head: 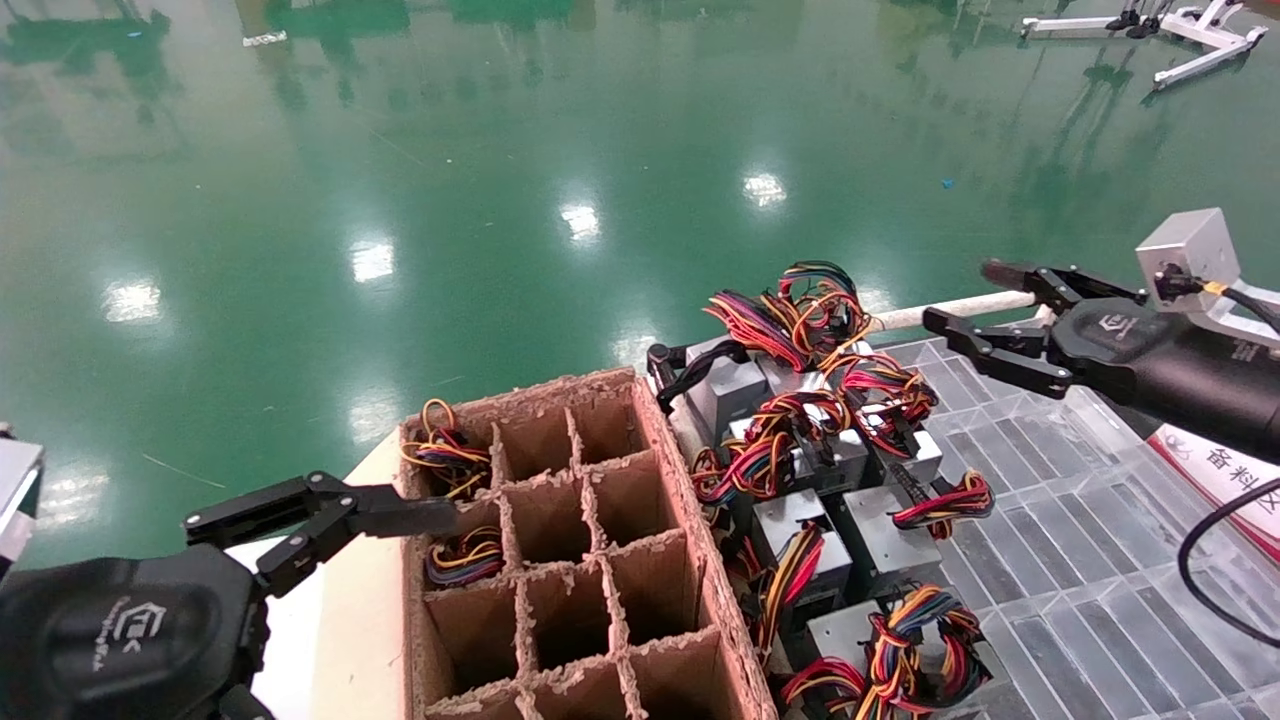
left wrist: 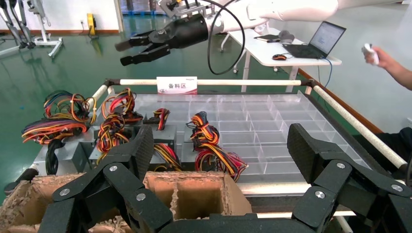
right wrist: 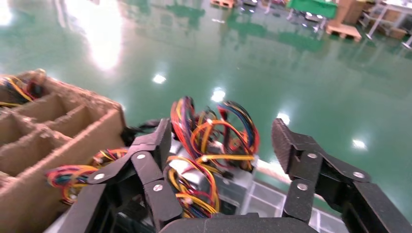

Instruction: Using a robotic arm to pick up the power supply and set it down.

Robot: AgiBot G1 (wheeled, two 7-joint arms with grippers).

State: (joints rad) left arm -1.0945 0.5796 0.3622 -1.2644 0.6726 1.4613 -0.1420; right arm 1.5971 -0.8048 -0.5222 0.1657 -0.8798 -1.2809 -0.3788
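Observation:
Several grey power supplies (head: 725,392) with looped red, yellow and black wires lie heaped at the left side of a clear divided tray (head: 1050,520). My right gripper (head: 960,296) on the white robotic arm (left wrist: 291,8) hovers open and empty above the tray's far side, to the right of the heap. In the right wrist view, wire loops of a power supply (right wrist: 209,160) show between and below its fingers (right wrist: 291,141), apart from them. My left gripper (head: 320,510) stands wide open and empty over the left edge of the brown divided cardboard box (head: 560,540).
Two wire bundles (head: 445,455) sit in left-hand cells of the cardboard box. A white rail (head: 960,308) and a labelled sign (head: 1220,470) border the tray. Green floor lies beyond. A desk with a laptop (left wrist: 320,39) and a person's hand (left wrist: 384,56) are behind the tray.

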